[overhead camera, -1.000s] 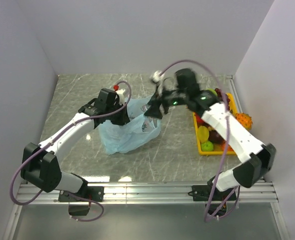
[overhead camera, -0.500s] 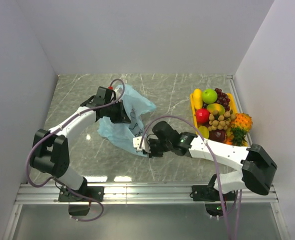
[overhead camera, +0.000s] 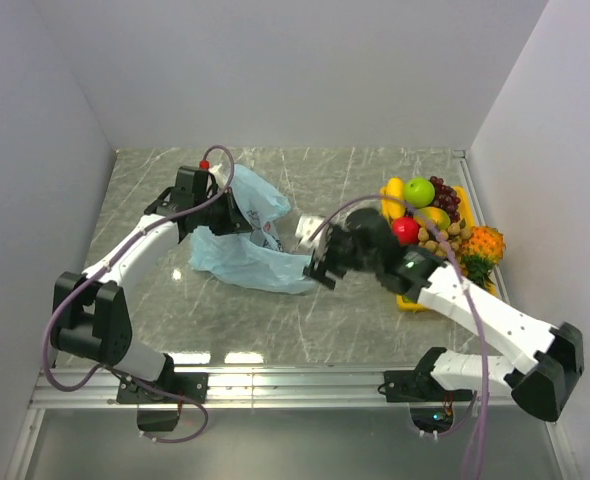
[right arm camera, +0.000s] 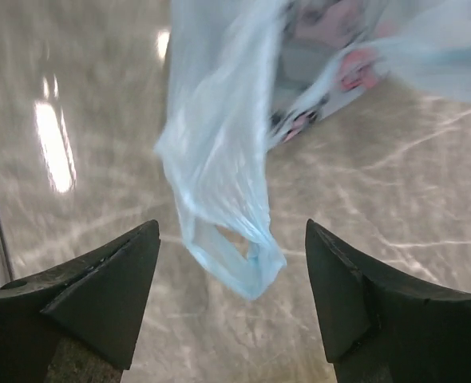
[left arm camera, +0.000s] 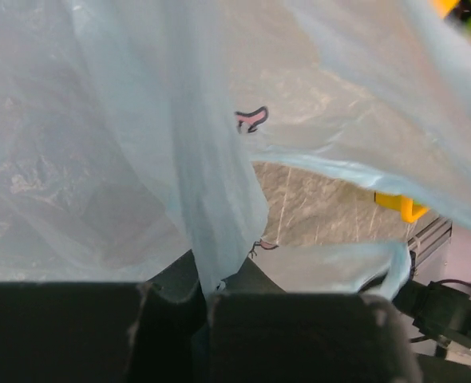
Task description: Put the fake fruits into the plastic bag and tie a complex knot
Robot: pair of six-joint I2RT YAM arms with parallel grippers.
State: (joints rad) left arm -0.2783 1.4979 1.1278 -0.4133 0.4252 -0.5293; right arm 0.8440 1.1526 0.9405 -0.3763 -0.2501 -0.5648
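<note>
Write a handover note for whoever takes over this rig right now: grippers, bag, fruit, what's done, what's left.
Left gripper: shut on the plastic bag, holding one side up.
Right gripper: open, with a bag handle loop hanging between its jaws, ungripped.
Fake fruits: piled in the yellow tray on the right; none seen in the bag.
Done: bag held at one side.
Left: grip the handle, load the fruits, tie it off.

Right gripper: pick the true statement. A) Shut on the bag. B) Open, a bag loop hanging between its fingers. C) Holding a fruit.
B: in the right wrist view the right gripper stands wide open and a loop of the plastic bag hangs free between its fingers.
</note>
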